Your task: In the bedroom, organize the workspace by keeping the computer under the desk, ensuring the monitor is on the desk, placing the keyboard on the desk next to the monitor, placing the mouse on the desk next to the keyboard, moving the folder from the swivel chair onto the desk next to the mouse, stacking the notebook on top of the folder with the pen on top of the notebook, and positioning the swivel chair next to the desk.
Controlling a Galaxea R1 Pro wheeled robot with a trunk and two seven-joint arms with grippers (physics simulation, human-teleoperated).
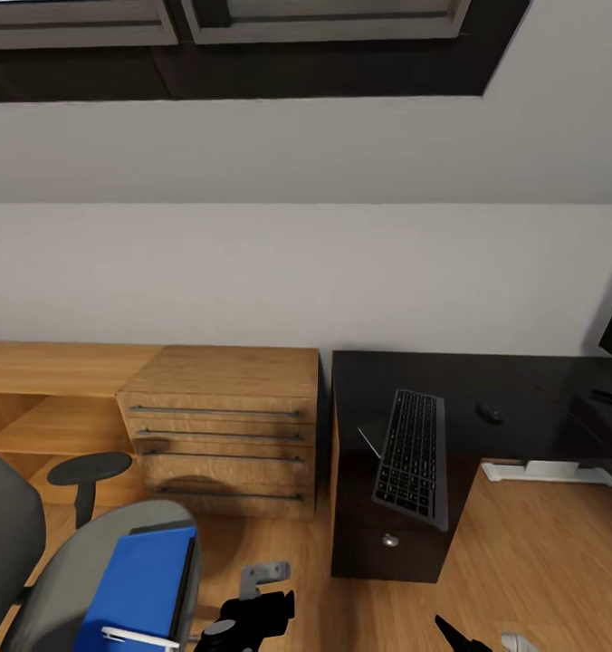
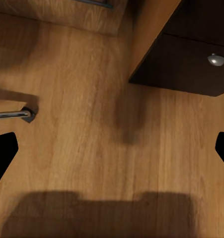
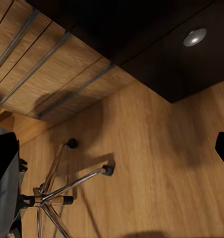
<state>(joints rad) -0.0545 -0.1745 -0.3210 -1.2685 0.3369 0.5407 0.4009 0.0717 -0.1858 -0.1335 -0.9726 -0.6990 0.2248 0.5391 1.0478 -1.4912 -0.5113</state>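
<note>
Both grippers hung low, left gripper (image 2: 112,148) with fingers spread wide, right gripper's (image 1: 473,638) state unclear.
Black keyboard (image 1: 413,455) overhung the black desk's (image 1: 523,385) edge; bright blue folder (image 1: 138,589) lay on the grey swivel chair (image 1: 71,561).

Left gripper (image 1: 252,616) glossy black, grey bracket on top; right gripper (image 1: 473,636) black, pointed.

Black desk (image 1: 541,385) at about 3 o'clock in the head view, against the white wall. Lying on it: keyboard (image 1: 413,455) at its 9 o'clock end, overhanging the front edge above the drawer unit; mouse (image 1: 489,412) just toward 2 o'clock from the keyboard, apart from it. Grey swivel chair (image 1: 66,561) at 8 o'clock, carrying the blue folder (image 1: 138,589) with a thin white thing, possibly the pen (image 1: 138,637), on top. Wooden floor (image 1: 541,561) under both.
</note>
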